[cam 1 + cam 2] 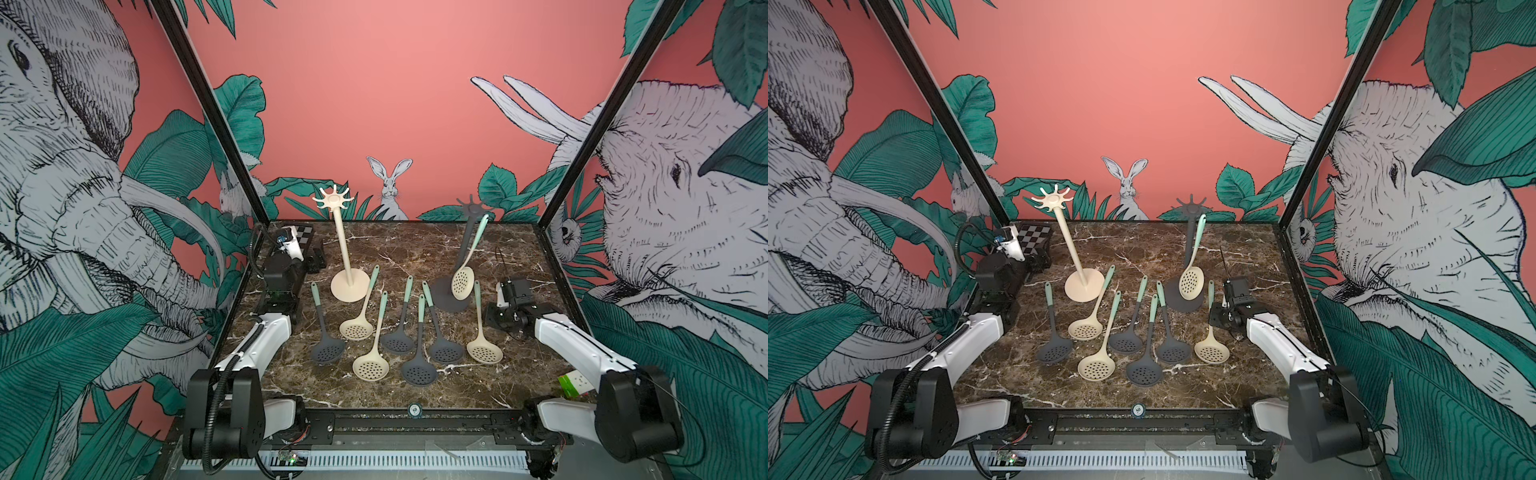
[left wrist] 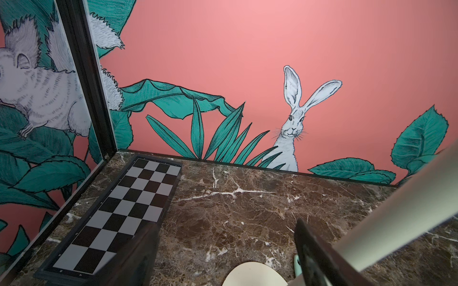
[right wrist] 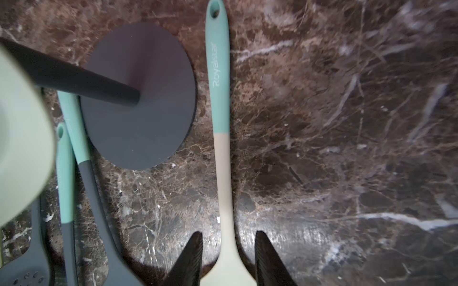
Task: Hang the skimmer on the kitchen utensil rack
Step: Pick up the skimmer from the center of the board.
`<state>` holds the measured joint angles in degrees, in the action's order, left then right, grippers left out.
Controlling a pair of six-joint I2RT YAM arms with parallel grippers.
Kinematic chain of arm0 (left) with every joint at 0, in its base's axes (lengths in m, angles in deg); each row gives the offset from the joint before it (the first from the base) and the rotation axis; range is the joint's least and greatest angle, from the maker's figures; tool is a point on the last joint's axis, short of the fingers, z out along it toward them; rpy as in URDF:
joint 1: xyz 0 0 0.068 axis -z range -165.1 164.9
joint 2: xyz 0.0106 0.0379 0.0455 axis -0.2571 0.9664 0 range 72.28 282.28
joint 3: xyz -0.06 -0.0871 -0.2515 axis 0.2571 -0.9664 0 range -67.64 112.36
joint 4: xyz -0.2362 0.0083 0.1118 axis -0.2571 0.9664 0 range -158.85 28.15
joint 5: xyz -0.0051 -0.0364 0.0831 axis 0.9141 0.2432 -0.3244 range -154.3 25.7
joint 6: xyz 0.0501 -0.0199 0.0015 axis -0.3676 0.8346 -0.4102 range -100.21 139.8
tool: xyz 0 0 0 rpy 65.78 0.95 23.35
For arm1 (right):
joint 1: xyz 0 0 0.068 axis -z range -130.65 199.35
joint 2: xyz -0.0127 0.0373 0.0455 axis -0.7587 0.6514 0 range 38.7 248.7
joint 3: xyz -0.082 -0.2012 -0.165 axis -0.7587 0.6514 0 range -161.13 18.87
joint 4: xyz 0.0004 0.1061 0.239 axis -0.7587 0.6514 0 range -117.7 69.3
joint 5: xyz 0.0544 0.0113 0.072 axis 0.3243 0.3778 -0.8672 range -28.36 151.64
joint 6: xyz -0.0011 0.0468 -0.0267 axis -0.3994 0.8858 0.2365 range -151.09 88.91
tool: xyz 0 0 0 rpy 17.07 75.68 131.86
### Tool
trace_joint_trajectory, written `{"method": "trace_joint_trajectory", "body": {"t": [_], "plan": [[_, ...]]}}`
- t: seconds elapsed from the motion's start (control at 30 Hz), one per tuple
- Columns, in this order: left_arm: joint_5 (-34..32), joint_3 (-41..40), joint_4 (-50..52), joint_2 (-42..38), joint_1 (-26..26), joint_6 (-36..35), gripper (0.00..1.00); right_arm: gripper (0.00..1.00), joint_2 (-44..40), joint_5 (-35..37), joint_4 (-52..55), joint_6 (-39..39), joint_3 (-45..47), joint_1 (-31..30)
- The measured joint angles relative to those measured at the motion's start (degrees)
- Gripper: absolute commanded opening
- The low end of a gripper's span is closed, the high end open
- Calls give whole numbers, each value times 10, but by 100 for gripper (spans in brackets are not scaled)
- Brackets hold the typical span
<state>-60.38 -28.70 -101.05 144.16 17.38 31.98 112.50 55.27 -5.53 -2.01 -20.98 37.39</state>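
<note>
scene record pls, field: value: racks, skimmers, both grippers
grey rack: one hanging cream skimmer
cream rack: nothing hung
marble table: four grey skimmers and three cream skimmers lying flat
right gripper: open, straddling rightmost cream skimmer at its neck, not closed on it
left gripper: open, empty, near cream rack

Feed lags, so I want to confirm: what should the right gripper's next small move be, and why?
Probably close the right gripper on the beige skimmer lying flat on the marble: in the right wrist view its fingers straddle the skimmer's neck with a gap on each side, so nothing is held yet. The dark rack stands beside it.
</note>
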Motion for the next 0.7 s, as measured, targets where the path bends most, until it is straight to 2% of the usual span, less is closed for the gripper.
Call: {"method": "trace_joint_trajectory", "body": {"t": [0.5,0.7], "plan": [[2,-5,-16,6,-1,5,87,28,119,-7,-54,18,-17,-2],[2,-5,-16,6,-4,5,87,20,148,-6,-64,18,-35,-6]]}}
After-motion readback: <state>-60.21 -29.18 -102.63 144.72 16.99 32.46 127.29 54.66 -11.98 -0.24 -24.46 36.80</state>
